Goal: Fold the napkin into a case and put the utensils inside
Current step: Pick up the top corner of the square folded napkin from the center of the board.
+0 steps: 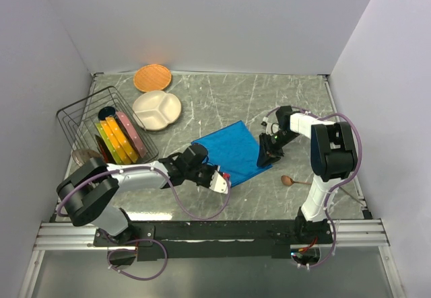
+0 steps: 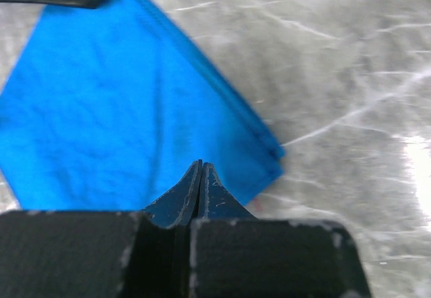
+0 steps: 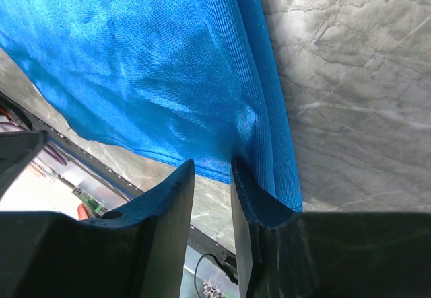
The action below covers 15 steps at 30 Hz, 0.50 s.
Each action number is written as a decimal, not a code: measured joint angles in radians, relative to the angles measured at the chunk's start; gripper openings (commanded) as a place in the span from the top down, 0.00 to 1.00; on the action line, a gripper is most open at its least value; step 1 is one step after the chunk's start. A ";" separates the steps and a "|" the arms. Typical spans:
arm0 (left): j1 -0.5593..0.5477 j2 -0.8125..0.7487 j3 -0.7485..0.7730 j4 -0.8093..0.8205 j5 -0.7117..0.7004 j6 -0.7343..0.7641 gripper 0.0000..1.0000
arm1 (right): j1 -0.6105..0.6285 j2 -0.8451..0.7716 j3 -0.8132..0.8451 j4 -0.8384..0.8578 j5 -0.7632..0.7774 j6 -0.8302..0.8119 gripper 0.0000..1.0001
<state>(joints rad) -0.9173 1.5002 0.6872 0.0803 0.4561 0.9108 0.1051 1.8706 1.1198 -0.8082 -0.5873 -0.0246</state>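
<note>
Mostly flat, shiny blue napkin

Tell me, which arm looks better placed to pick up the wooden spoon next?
Right, probably. The wooden spoon lies close to the right gripper, on that arm's side of the table. The left gripper is shut above the napkin, farther from the spoon.

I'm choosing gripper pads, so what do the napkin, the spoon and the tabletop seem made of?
The napkin looks like thin synthetic, satin-like cloth: fine ribbing, soft sheen, creases. The spoon looks wooden, brown and matte, though small in the top view. The tabletop looks like grey veined stone or a laminate imitating it, smooth with glare spots; I cannot tell which.
</note>
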 measured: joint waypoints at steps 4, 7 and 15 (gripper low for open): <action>0.022 0.000 0.032 -0.031 0.009 0.009 0.62 | 0.000 0.000 0.000 0.000 0.000 -0.001 0.63; 0.024 -0.003 0.026 -0.039 0.014 0.012 0.47 | 0.000 0.000 0.000 0.000 0.000 -0.002 0.63; 0.005 -0.042 -0.143 0.099 -0.040 -0.002 0.42 | 0.000 0.000 0.000 0.000 0.000 -0.002 0.63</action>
<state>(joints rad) -0.9127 1.4586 0.5438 0.1795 0.4160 0.9085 0.1051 1.8706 1.1198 -0.8082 -0.5869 -0.0265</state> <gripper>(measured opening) 0.571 0.370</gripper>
